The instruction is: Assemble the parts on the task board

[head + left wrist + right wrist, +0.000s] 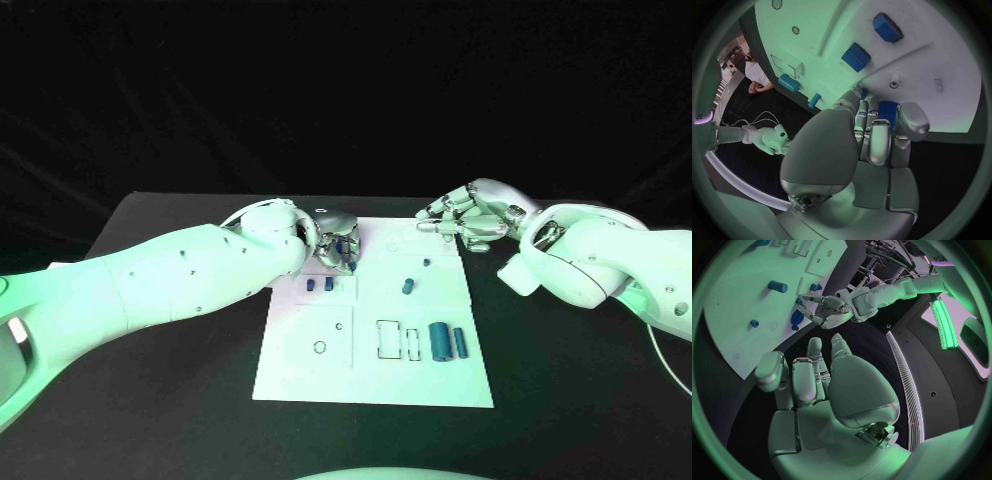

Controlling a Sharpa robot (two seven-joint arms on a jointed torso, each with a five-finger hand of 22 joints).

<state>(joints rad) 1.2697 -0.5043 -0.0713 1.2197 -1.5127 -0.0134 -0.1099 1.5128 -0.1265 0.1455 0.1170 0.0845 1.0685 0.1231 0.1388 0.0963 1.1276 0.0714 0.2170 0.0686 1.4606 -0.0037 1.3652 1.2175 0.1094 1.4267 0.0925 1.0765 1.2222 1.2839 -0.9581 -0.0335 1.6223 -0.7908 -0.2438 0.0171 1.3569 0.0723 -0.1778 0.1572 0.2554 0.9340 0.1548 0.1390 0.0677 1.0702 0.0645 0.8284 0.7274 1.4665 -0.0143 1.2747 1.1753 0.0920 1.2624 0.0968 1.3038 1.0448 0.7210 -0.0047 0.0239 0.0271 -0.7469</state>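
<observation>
white task board, unlabelled blue parts

The task board looks matt white, the table matt black, both arms glossy white plastic.

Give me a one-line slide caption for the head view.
Left hand holds a blue part over the task board; right hand hovers open nearby.

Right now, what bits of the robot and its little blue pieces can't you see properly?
- Blue piece under the left robot hand: its fingers cover it in the left wrist view, so its shape and the grasp are unclear.
- Outlines on the white task board: too small to read in the head view.
</observation>
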